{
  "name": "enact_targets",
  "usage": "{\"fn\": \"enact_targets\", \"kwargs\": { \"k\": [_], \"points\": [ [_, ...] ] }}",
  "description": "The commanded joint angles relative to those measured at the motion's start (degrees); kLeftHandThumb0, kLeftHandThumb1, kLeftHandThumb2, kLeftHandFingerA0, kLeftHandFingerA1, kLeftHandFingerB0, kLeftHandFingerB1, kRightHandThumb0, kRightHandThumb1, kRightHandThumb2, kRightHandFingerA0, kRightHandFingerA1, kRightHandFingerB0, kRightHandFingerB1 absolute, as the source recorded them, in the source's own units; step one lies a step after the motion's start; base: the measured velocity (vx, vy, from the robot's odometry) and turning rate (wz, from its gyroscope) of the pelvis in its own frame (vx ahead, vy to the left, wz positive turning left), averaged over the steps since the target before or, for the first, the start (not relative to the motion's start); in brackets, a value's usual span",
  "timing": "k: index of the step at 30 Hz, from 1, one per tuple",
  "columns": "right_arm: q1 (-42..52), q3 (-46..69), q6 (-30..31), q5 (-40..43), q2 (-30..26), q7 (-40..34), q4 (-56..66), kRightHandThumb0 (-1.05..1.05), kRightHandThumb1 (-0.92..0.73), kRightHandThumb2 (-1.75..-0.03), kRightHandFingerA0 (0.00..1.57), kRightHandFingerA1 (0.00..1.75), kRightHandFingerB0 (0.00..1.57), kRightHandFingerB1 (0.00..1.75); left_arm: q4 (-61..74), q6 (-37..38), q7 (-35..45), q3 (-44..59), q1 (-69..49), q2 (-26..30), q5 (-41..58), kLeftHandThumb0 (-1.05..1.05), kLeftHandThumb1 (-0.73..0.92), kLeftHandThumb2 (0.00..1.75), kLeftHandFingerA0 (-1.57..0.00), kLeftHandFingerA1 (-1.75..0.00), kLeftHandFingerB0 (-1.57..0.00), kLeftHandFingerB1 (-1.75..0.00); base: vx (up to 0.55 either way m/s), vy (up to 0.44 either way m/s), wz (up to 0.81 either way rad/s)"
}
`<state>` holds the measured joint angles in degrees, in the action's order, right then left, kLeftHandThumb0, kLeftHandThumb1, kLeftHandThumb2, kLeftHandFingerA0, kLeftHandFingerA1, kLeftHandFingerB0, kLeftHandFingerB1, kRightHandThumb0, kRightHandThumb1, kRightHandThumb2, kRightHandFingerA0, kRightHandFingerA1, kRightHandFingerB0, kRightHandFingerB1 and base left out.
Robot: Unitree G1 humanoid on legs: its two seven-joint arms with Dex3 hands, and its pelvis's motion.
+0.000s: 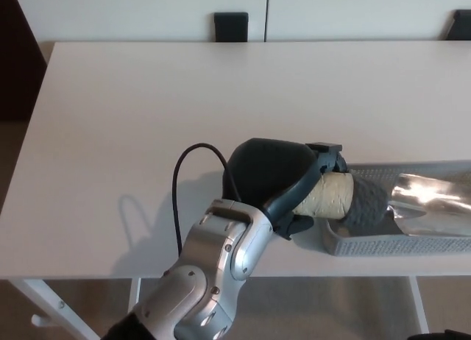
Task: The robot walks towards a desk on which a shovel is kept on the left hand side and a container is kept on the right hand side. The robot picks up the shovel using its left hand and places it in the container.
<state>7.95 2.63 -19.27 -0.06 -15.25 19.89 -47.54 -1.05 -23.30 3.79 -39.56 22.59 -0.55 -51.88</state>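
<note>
One white desk [147,119]; two dark chair backs [231,26] behind.

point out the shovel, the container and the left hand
shovel [430,196], head view, on its shiny metal scoop
container [383,246], head view, on its grey front wall
left hand [276,174], head view, on its black back

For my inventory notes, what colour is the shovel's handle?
Tan, shown in the head view: shovel handle, held by the left hand.

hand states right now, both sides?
Left hand: shut on the shovel, gripping its handle, scoop over the container.
Right hand: not in view.
</note>
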Motion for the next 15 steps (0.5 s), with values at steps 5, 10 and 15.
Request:
{"fn": "enact_targets", "kwargs": {
  "k": [5,10,15],
  "points": [
    [0.01,0.10,-1.05,-0.02,-0.72,0.35,-0.46,-0.41,-0.61,-0.57,0.80,0.51,0.58,0.43,0.93,-6.95,0.10,0.56,0.01,-2.83,-5.39,-0.40,0.75,0.63,-1.07,-1.20,-0.91,-0.65,0.00,0.000,0.00],
    [0.19,-0.35,-1.36,-0.61,-1.08,0.17,-0.26,-0.39,-0.61,-0.57,0.79,0.50,0.56,0.43,1.20,-8.46,-0.63,-0.80,-0.95,-3.70,-7.72,-0.41,0.72,0.62,-1.04,-1.31,-0.93,-0.76,0.00,0.000,0.00],
    [0.01,-0.06,-1.01,0.00,-1.06,0.58,-0.27,-0.40,-0.61,-0.57,0.78,0.50,0.57,0.43,1.22,-8.15,-0.42,-1.55,-1.44,-3.85,-8.42,-0.40,0.73,0.60,-1.11,-1.18,-0.90,-0.59,0.00,0.000,0.00]
  ]
}}
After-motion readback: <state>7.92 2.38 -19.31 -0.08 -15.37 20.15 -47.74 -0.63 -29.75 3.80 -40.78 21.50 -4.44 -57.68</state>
